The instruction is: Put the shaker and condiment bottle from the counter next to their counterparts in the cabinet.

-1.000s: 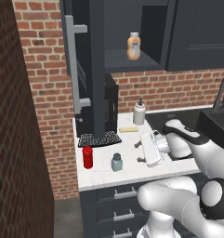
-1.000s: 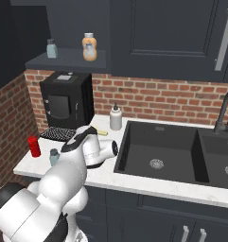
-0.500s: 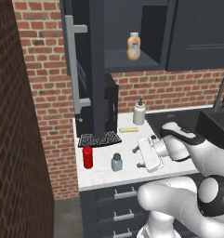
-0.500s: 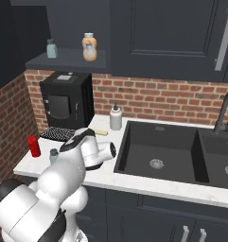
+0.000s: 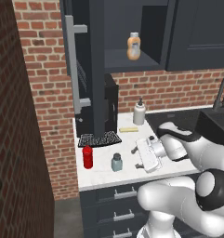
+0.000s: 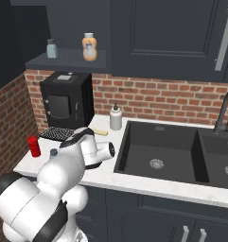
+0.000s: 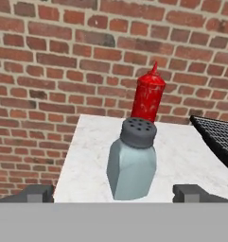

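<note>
— Red condiment bottle and pale grey-blue shaker: status?

— Neither moved, by my judgement. Both stand upright on the counter, well below the cabinet; the orange counterpart waits on its shelf.

— Your claw?

— My gripper is spread wide, empty, with the shaker just ahead between my fingertips. Perforated dark cap, squat body, intact.

Counter: shaker near the front edge, condiment bottle just beside it toward the brick side wall. Gripper level with the shaker on its sink side, apart from it. Drying mat behind both. Pump bottle by the back wall. Cabinet shelf above: orange bottle, small shaker beside it.
</note>
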